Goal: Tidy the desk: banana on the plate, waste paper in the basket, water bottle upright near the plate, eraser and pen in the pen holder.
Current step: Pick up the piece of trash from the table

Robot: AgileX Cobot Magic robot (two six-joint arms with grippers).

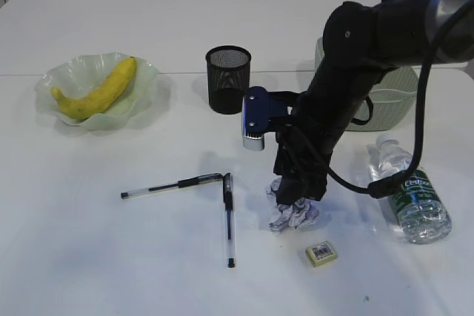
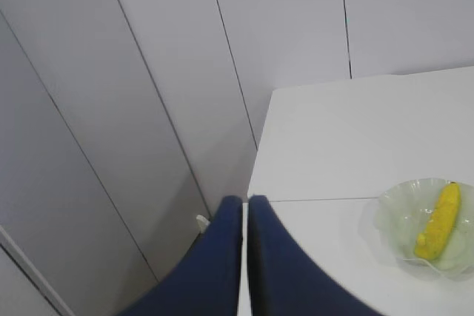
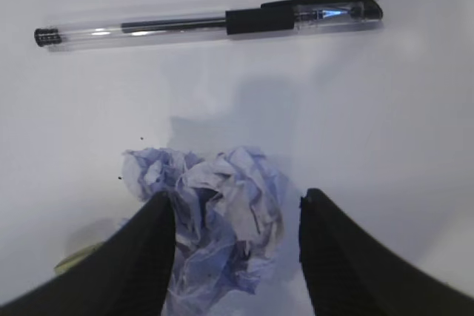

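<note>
White counter [image 1: 111, 257] fills the exterior view, with the curved yellow banana [image 1: 98, 91] already lying in the pale green ruffled glass plate [image 1: 52, 79] far left, and the black mesh pen holder [image 1: 227, 79] standing behind centre. Two clear pens with black caps [image 1: 172, 185] lie in an L shape on the counter, the crumpled bluish-white paper ball [image 1: 290, 214] sits just right of them, and the small cream-yellow eraser [image 1: 321, 254] is just in front of it. The clear water bottle with the green label [image 1: 409, 192] lies on its side at right, in front of the sage green basket [image 1: 392, 98]. Left wrist view: the left pincer [image 2: 245, 216] has its blue jaws pressed together, empty, off the counter's edge. Right wrist view: the right pincer [image 3: 237, 216] has black jaws apart, straddling the paper ball [image 3: 215, 220], left one touching it.
</note>
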